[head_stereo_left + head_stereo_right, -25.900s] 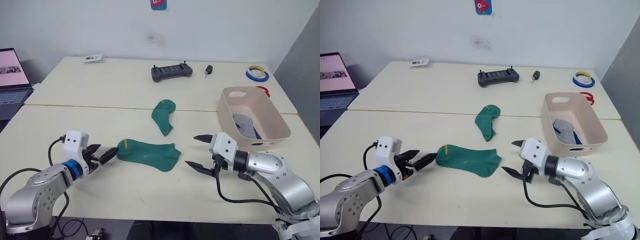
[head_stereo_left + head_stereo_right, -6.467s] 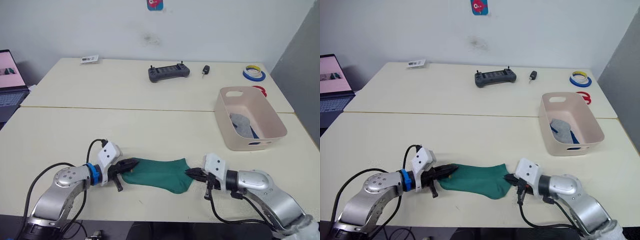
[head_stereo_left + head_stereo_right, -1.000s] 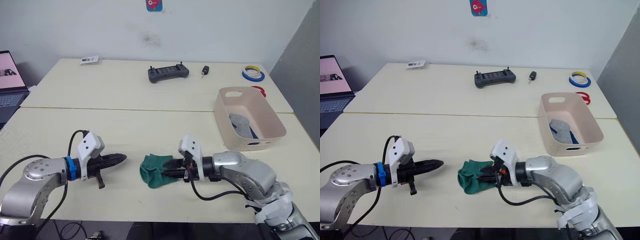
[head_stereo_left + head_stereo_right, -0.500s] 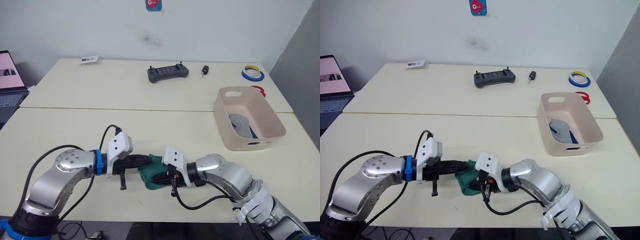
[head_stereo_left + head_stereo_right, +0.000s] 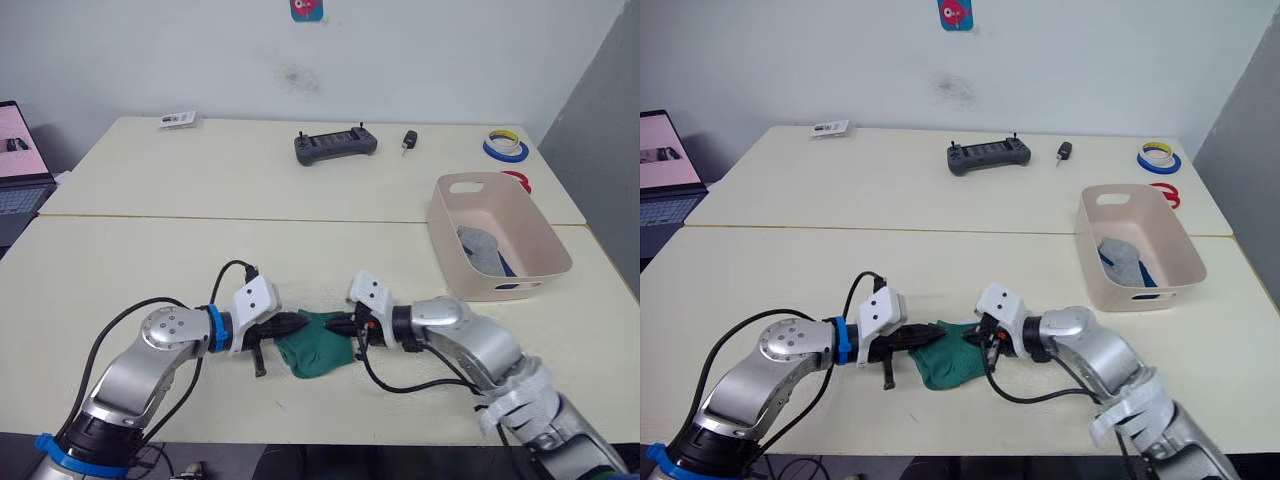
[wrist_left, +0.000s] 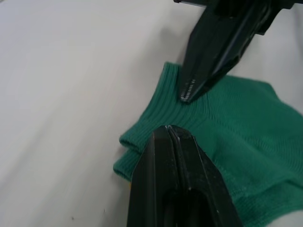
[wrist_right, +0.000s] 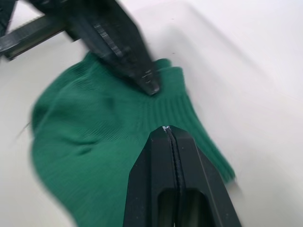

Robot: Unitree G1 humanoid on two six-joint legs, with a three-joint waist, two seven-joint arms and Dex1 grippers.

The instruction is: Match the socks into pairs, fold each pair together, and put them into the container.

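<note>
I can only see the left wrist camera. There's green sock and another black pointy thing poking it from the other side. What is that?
Observer: That is the right gripper. It comes at the folded green socks from the side opposite the left gripper, so the bundle lies between the two arms near the table's front edge.
Operator: Where's the tub they go in?
Observer: The container stands on the table off to the robot's right, farther back than the socks.
Operator: Is anything inside it?
Observer: Yes, a grey sock lies in it, with a bit of blue showing beside it.
</note>
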